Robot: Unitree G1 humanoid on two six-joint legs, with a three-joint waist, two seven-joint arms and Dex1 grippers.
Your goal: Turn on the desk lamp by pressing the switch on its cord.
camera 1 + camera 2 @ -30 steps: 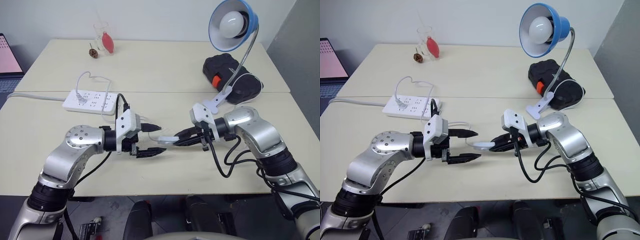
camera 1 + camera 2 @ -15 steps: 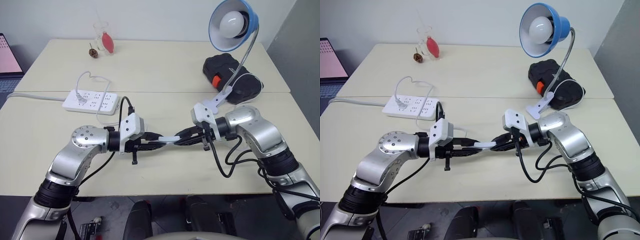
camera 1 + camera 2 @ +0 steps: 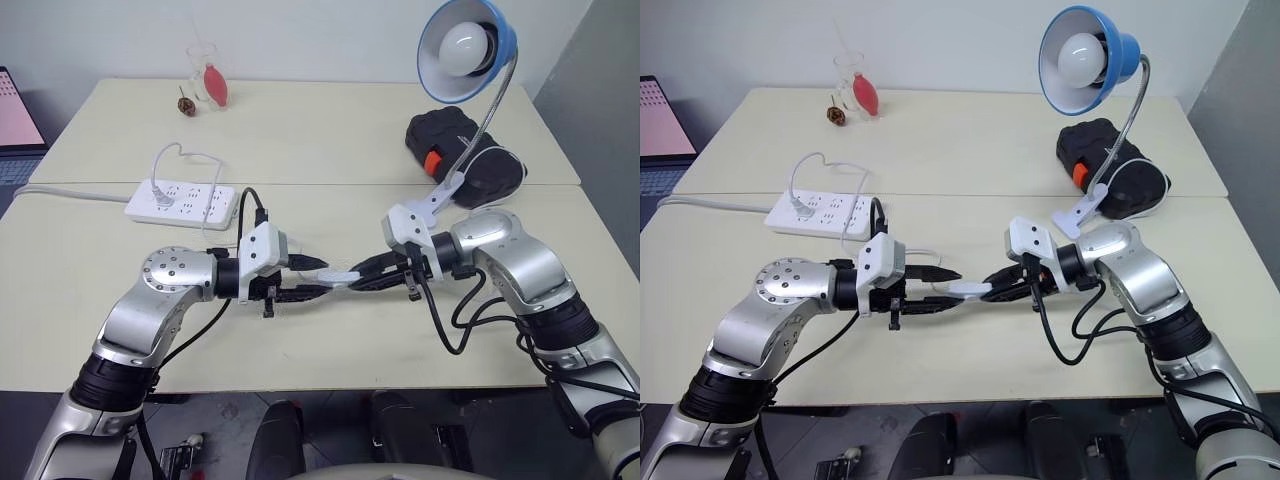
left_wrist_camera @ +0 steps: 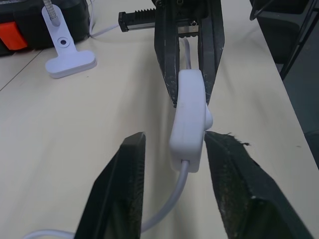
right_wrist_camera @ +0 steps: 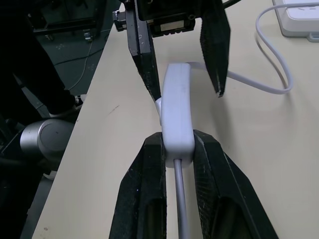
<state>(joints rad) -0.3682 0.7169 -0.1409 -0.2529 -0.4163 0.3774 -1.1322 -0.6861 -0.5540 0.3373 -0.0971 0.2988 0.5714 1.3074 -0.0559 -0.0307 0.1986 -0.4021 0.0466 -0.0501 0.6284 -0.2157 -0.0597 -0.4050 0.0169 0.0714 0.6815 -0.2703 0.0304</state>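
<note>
Switch held in mid-air between both grippers, ready for a press.

Left to right: power strip [image 3: 180, 202] at the left of the pale table [image 3: 300, 130], thin white cord [image 3: 178, 152] plugged in and looping toward the middle. Left gripper [image 3: 308, 279] half spread, fingers [image 4: 130, 164] straddling the switch [image 4: 190, 117], one at the rocker side, likely so closing squeezes it. Right gripper [image 3: 365, 275] pinched shut on the switch's far end, steadying it above the table. Desk lamp [image 3: 466, 48] at right, bulb looks unlit, white clip base [image 3: 437, 195] by a black bag [image 3: 465, 155]. Glass cup [image 3: 203, 70] at the back, white wall behind, laptop screen [image 3: 18, 110] at far left.
</note>
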